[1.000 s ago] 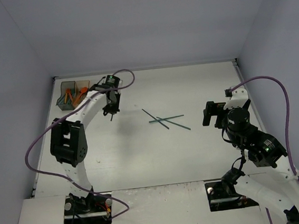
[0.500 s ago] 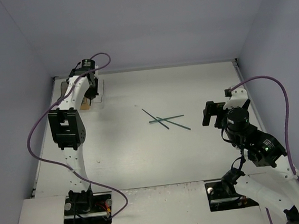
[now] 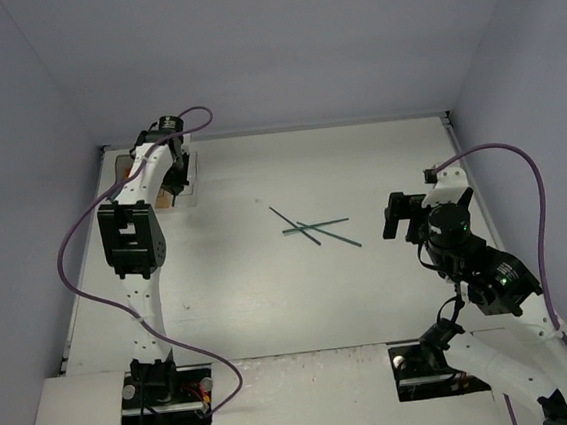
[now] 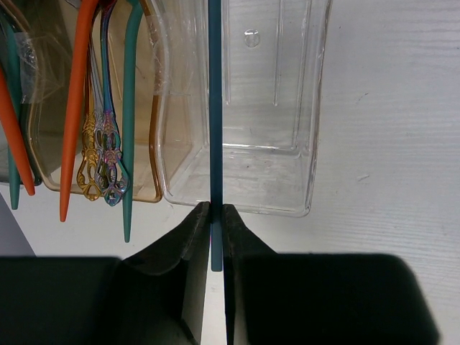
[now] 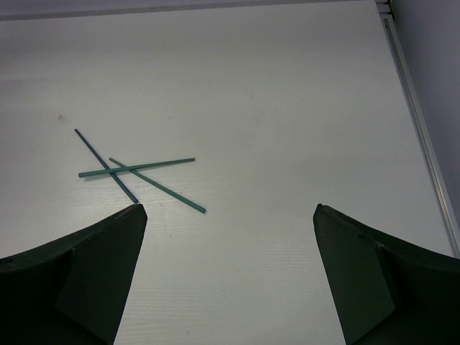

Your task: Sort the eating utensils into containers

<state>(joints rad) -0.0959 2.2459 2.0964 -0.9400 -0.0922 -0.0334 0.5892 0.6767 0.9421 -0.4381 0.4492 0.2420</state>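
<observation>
- While the left jaws hang over the clear bin (image 4: 248, 172), the step in hand looks like the drop-off of one utensil: a dark teal stick (image 4: 215, 108) runs lengthwise over that bin, above its bare floor
- Left jaws: closed on the near end of the stick, one finger pressed to each side of it, with nothing else touched as far as the wrist view shows
- Whether the stick's far end rests on the clear bin's far wall I cannot tell, since it runs out of the top of that view
- Next move, as I judge it: part the jaws so the stick falls inside the clear bin; the stick looks longer than the bin, so it will probably end up leaning on a wall and could tip out if let go too flat
- Just beside the clear bin, standing against it, the amber bin (image 4: 47, 144) holds an orange handle (image 4: 75, 115), a teal handle (image 4: 129, 122) and a gold ornate handle (image 4: 90, 158), their ends poking past its near rim
- Well apart from the clear bin, three crossed sticks (image 3: 312, 228) lie on the counter (image 3: 271, 294), so more sorting is due
- Right jaws: spread wide and empty, above the counter, farther from the clear bin than the crossed sticks
</observation>
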